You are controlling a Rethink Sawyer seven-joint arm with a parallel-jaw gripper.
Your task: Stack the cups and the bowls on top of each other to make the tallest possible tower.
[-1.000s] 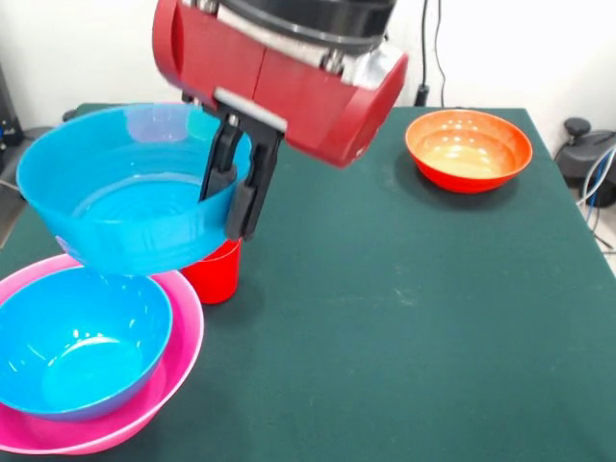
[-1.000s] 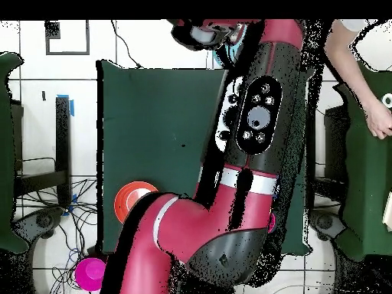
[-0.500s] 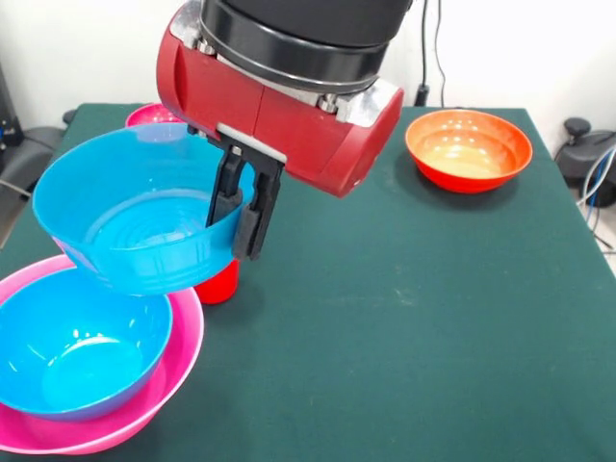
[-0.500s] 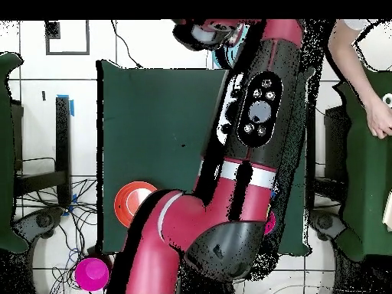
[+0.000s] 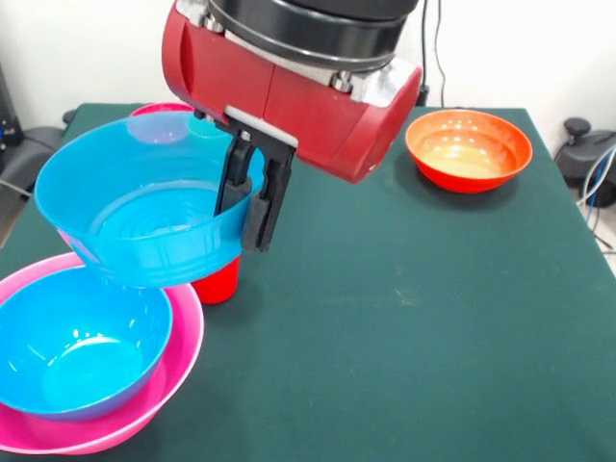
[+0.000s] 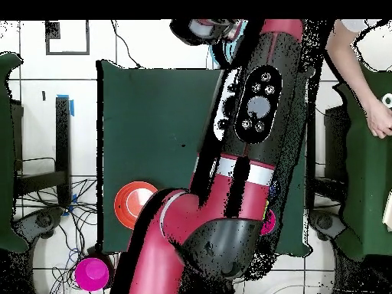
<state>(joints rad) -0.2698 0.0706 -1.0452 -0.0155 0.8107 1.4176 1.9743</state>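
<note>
A plain white wall [image 5: 539, 48] stands behind the table, with a thin black cable [image 5: 439, 58] hanging down it. The rectangular table is covered in a dark green cloth [image 5: 433, 327] with faint pale scuffs. Beside its edge lie grey and blue cables [image 5: 595, 178]. From above, the floor is white square tiles with dark joints [image 6: 46, 115], strewn with loose black wires [image 6: 53, 207]. A strip of blue tape [image 6: 70, 103] sticks to the tiles near the table. A person's arm [image 6: 360, 69] reaches in at one edge.
</note>
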